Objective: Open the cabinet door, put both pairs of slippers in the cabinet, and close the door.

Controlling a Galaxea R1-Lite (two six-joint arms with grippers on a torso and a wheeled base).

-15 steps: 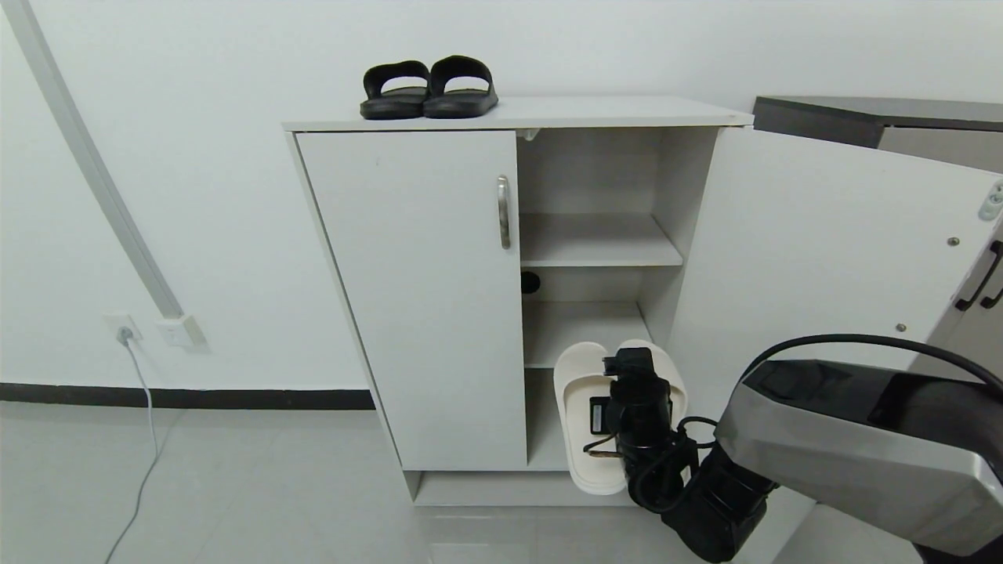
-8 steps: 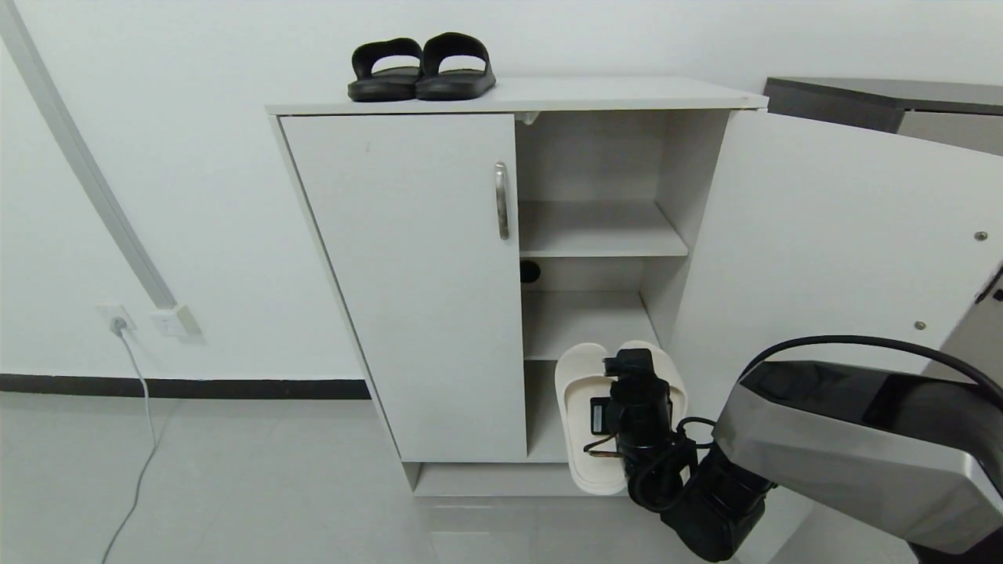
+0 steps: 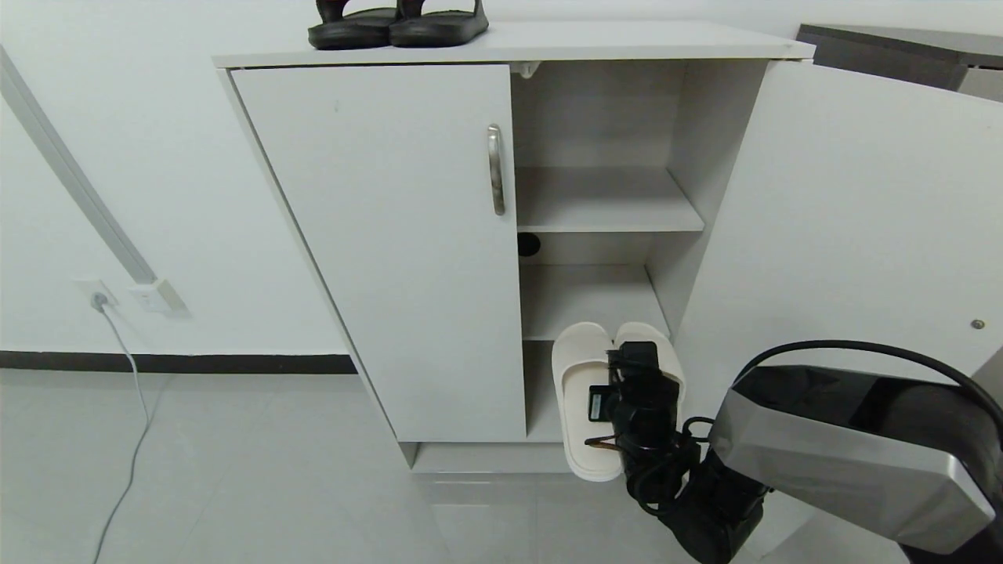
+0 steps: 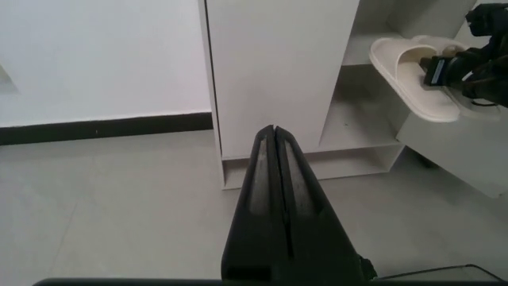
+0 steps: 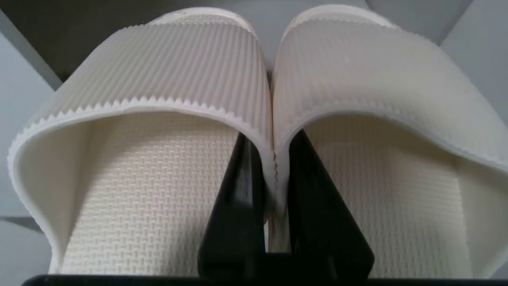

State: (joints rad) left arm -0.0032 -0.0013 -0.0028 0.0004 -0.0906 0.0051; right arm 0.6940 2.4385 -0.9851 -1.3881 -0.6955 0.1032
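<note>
Nearer now: our head camera has closed in on the white two-door wooden cabinet (image 3: 376, 235).

Our right claw (image 3: 627, 356) is clenched on the touching inner walls of the cream ridged foam slippers (image 3: 581, 392), toes ahead of it at the front edge of the cabinet's middle shelf, with the open door (image 3: 846, 219) beside it. We judge the first pair is going in; next, push forward onto the middle shelf, then release. The upper shelf (image 3: 603, 205) and middle shelf (image 3: 588, 301) seem bare; the lowest bay is partly hidden. High above, on the cabinet top (image 3: 627, 39), sit the black rubber slides (image 3: 396, 27). Our left claw (image 4: 274, 159) is pressed shut, empty.
</note>
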